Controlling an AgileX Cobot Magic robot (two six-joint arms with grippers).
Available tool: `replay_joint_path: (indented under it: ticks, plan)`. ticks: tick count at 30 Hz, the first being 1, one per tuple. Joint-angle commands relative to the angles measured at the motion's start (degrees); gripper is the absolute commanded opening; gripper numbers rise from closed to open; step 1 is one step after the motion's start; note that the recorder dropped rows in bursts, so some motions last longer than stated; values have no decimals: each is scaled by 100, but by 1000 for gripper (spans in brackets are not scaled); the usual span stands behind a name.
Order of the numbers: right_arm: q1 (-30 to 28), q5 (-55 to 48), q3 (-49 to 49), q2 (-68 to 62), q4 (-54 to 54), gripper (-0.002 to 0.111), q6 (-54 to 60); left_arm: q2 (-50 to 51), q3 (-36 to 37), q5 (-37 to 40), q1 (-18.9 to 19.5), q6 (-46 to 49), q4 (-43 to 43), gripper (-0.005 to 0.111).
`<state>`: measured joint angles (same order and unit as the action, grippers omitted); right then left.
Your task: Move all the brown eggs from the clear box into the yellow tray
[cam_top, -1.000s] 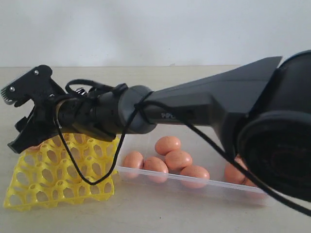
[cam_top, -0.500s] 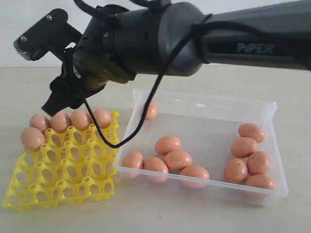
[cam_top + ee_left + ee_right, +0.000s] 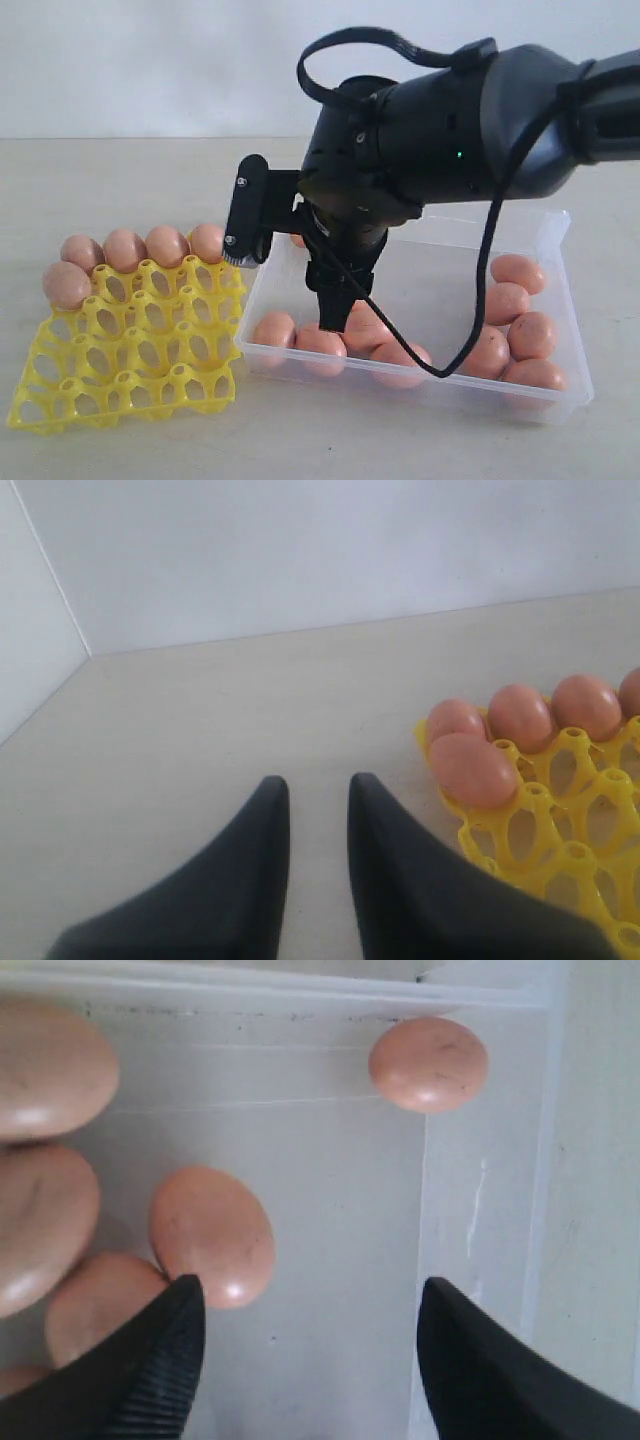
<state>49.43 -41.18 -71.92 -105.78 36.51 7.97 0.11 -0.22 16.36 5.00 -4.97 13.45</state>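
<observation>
Light was bright, even, diffuse; shadows soft, faint. Small glare spots on eggs. Wrist views slightly soft, foreground blurred.

Eggs pinkish-brown, tray bright yel, box clear, arm blk

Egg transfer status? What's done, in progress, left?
Done: five brown eggs sit in the yellow tray, four in one edge row, one in the next. In hand: nothing; the right gripper hangs open and empty over the clear box. Left: at least nine eggs lie in the box.
</observation>
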Motion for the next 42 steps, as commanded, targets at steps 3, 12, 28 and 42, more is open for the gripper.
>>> replay_joint_path:
  ticks: [3, 12, 28, 42]
  plan:
    - [-155, 759, 14, -391, 308, 59, 230, -11, 22, -12, 13, -12, -11, 22]
    - [-194, 969, 14, -742, 297, 59, 468, -11, 22, -12, 13, -12, -11, 22]
    - [-377, 487, 14, -805, 274, 59, 382, -11, 22, -12, 13, -12, -11, 22]
    - [-365, 244, 14, -348, -296, 59, -1225, -11, 22, -12, 13, -12, -11, 22]
